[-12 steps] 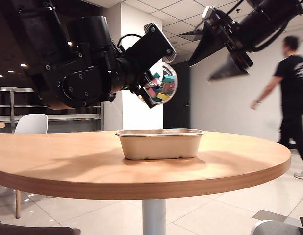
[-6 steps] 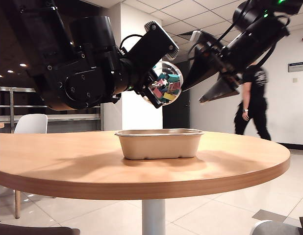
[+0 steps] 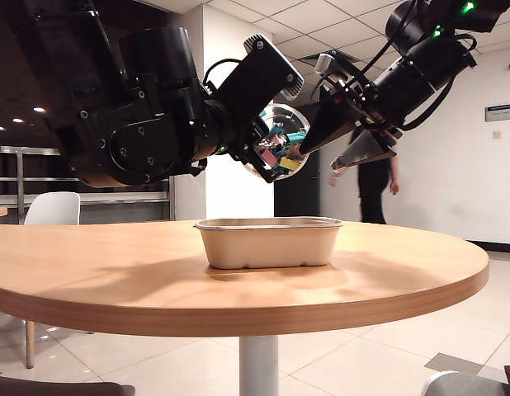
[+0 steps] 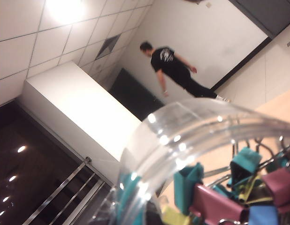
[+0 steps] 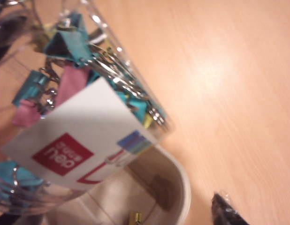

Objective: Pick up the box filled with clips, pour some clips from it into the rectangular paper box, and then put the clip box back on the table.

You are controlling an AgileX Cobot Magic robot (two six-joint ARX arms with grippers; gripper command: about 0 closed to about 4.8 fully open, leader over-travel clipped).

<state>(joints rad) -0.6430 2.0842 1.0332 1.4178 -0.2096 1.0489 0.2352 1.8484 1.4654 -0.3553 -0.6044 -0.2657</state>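
Overhead, the left gripper [image 3: 253, 153] stays out of clear sight, fingers clamped on the box filled with clips [image 3: 276, 142], tilted above the rectangular paper box [image 3: 269, 241] on the table [image 3: 115, 272]. The jar looks light, stiff and slick; grip its sides. The right gripper [image 3: 344, 142] hangs beside it, fingers apart.

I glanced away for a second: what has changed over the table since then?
The right hand, open, swung down from the upper right toward the clip jar. The left hand carried the tilted jar slightly rightward, still gripping it. The man behind walked leftward. The paper tray and table stayed put.
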